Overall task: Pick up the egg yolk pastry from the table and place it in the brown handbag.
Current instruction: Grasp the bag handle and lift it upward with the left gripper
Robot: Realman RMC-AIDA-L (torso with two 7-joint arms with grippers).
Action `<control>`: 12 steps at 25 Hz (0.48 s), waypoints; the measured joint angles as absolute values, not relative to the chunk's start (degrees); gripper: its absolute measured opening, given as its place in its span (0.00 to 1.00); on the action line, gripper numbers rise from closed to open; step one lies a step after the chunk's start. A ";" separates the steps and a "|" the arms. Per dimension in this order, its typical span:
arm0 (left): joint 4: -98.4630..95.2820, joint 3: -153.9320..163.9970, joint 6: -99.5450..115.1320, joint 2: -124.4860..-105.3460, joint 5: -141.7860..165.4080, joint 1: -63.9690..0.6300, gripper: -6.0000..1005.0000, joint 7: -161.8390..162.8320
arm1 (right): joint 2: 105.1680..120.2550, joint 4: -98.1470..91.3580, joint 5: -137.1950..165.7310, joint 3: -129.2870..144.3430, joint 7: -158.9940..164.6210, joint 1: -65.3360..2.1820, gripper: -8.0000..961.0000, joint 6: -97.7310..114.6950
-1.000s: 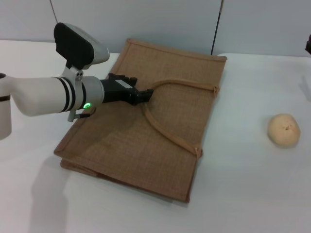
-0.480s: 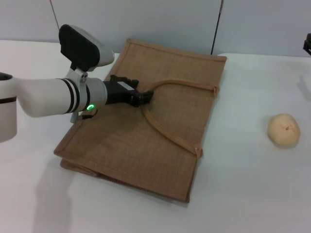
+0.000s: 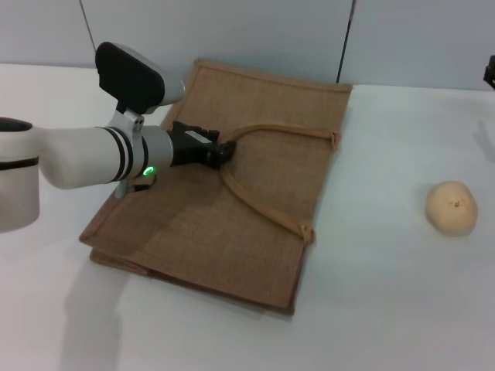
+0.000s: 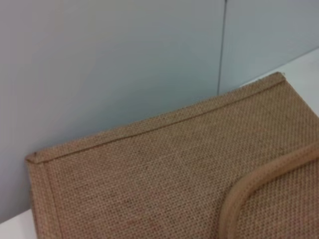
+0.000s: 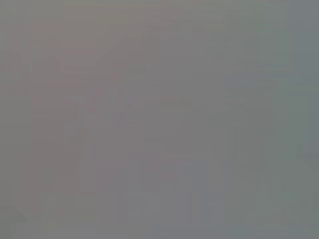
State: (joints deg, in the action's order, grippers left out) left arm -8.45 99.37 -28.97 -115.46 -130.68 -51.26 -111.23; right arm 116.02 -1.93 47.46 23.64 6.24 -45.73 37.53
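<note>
The brown handbag (image 3: 193,224) lies flat on the white table, left of centre in the head view. Its arched strap handle (image 3: 267,210) rests on top of it. My left gripper (image 3: 224,152) is low over the bag's upper face and closing on the bend of that strap. The left wrist view shows the woven bag face (image 4: 149,169) and a curve of the strap (image 4: 249,191). The egg yolk pastry (image 3: 452,207), a pale round ball, sits alone on the table far to the right, well apart from the bag. A dark sliver of my right gripper (image 3: 491,73) shows at the right edge.
A grey wall panel with a dark vertical seam (image 3: 345,39) stands behind the table. Bare white tabletop (image 3: 379,232) lies between the bag and the pastry. The right wrist view is plain grey.
The bag has slid a little to the left, together with my left gripper and the strap it is closing on. The pastry has not moved.
</note>
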 joint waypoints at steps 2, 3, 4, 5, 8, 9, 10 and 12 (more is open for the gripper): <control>-8.59 99.33 -28.16 -115.41 -130.70 -51.27 0.40 -110.06 | 116.02 -1.93 47.46 23.64 6.24 -45.71 0.90 37.53; -8.64 99.31 -27.59 -115.41 -130.72 -51.30 0.39 -109.67 | 116.02 -1.93 47.46 23.64 6.24 -45.71 0.90 37.53; -8.68 99.31 -26.99 -115.45 -130.74 -51.32 0.38 -109.48 | 116.02 -1.93 47.46 23.64 6.24 -45.70 0.90 37.52; -8.72 99.31 -26.43 -115.52 -130.76 -51.34 0.36 -109.30 | 116.02 -1.93 47.46 23.64 6.24 -45.70 0.90 37.53; -8.81 99.31 -25.69 -115.60 -130.76 -51.42 0.29 -109.22 | 116.02 -1.93 47.46 23.64 6.24 -45.68 0.90 37.46; -8.93 99.32 -25.67 -115.61 -130.75 -51.50 0.27 -109.22 | 116.01 -1.93 47.46 23.64 6.24 -45.65 0.90 37.35; -9.18 99.32 -25.66 -115.61 -130.76 -51.58 0.24 -109.22 | 116.02 -1.93 47.46 23.64 6.24 -45.61 0.90 37.23; -10.02 99.32 -25.65 -115.61 -130.76 -51.66 0.19 -109.23 | 115.99 -1.93 47.46 23.64 6.24 -45.54 0.90 37.00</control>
